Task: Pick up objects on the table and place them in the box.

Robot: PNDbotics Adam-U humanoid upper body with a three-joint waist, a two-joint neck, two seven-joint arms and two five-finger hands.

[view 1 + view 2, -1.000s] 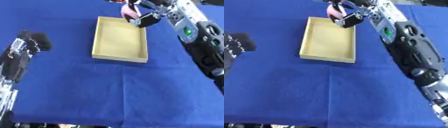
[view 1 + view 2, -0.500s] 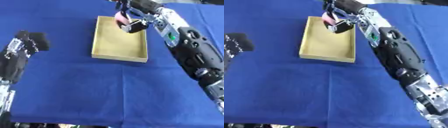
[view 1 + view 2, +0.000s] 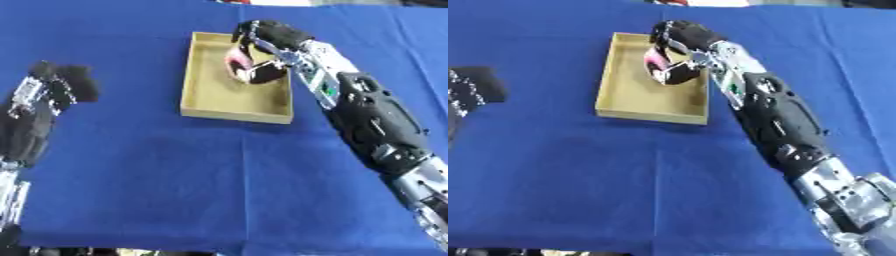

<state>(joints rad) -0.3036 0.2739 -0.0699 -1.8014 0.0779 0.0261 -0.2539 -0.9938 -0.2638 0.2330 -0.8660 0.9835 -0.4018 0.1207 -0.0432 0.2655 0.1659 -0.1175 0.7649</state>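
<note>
pink object [image 3: 234,64]: small, rounded, partly hidden; exact kind cannot be told. located over the upper middle of the frame, inside the outline of the box, held by the right hand.

blue cloth [image 3: 201,180]: covers the table, fills the lower frame; no other loose items visible on it.

left hand [image 3: 54,89]: mid left edge, idle over the cloth, fingers mostly open, holding nothing.

box [image 3: 210,105]: shallow, tan, open-topped, upper centre; floor appears bare.

right hand [image 3: 262,50]: reaches in from the right, fingers curled round the pink object above the box's far half.

handling, judged: likely light and small; may be soft. best taken across its middle, as now; release low to avoid a bounce.
</note>
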